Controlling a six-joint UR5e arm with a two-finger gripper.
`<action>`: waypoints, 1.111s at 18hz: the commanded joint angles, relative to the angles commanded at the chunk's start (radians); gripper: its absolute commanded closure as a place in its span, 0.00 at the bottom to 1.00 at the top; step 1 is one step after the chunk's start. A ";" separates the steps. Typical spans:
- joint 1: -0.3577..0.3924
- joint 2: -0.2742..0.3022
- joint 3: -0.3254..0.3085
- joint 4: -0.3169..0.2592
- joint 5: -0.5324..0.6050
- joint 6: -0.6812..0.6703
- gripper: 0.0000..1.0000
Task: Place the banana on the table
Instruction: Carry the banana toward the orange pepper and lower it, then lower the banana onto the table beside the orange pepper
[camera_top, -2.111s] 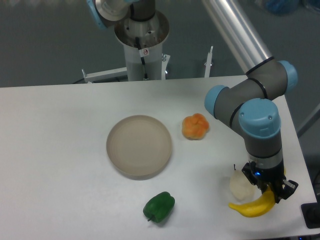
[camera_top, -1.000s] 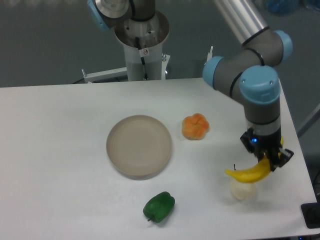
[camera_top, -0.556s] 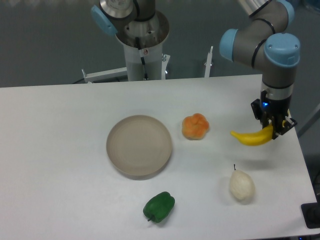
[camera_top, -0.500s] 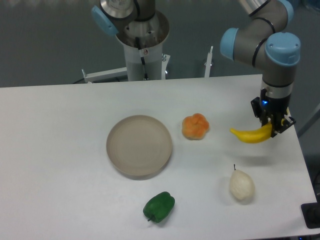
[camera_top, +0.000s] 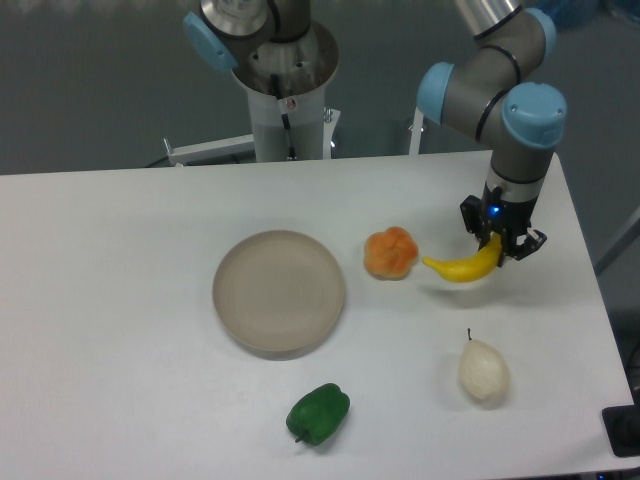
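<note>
The bright yellow banana (camera_top: 458, 268) hangs from my gripper (camera_top: 499, 243), held by its right end, a little above the white table (camera_top: 120, 300). It casts a faint shadow on the tabletop just below. Its left tip points toward the orange lumpy fruit (camera_top: 391, 252) and comes close to it. The gripper is shut on the banana, to the right of centre of the table.
A round beige plate (camera_top: 279, 291) lies at the table's middle. A green pepper (camera_top: 318, 413) sits near the front edge. A pale pear (camera_top: 483, 369) lies at the front right. The arm's base column (camera_top: 285, 90) stands behind the table.
My gripper has carried the banana down and away from the front right corner beside the pear, then toward the back and left, close to the orange fruit. The pear has stayed put.
</note>
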 joint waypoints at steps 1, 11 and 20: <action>-0.005 -0.018 0.008 0.000 0.000 -0.046 0.64; -0.018 -0.078 0.032 0.020 0.008 -0.060 0.63; -0.018 -0.097 0.049 0.023 0.014 -0.006 0.62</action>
